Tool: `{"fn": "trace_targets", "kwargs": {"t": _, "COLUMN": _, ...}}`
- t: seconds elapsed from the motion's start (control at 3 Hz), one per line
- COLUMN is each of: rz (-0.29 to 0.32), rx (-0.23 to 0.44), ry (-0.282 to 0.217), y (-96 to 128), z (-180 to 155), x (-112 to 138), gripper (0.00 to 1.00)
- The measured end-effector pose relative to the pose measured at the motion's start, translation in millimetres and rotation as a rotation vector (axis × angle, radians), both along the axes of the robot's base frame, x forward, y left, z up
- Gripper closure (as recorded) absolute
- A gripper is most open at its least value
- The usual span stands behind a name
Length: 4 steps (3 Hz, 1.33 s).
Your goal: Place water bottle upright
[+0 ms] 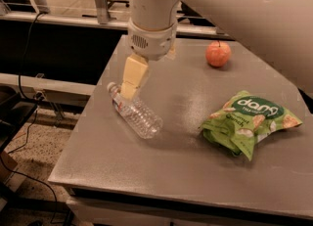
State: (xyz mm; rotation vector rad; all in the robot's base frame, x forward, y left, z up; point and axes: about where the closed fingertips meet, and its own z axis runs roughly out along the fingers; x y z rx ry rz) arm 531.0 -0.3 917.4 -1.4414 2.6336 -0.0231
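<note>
The water bottle (137, 113) lies on its side on the grey table (176, 171), left of the middle. It is clear and ribbed, with its white cap pointing to the far left edge and a reddish-blue label band near the neck. My gripper (131, 84) hangs from the white arm just above the bottle's neck end, its cream-coloured fingers (134, 76) pointing down at the cap and label. The fingers cover part of the neck.
A green chip bag (247, 124) lies at the right of the table. A red-orange apple (218, 54) sits at the far right. The table's left edge is close to the bottle's cap. Office chairs and a railing stand behind the table.
</note>
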Motion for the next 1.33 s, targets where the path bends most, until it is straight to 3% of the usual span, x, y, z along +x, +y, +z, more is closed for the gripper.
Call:
{"fn": "trace_targets", "kwargs": {"t": 0.67, "rz": -0.021, "rx": -0.005, "ry": 0.06, "y": 37.7, "z": -24.1, "x": -4.1, "gripper": 0.0}}
{"fn": "trace_targets", "kwargs": {"t": 1.33, "rz": -0.043, "rx": -0.036, "ry": 0.102, "y": 51.5, "z": -51.6, "x": -1.5, "gripper": 0.0}}
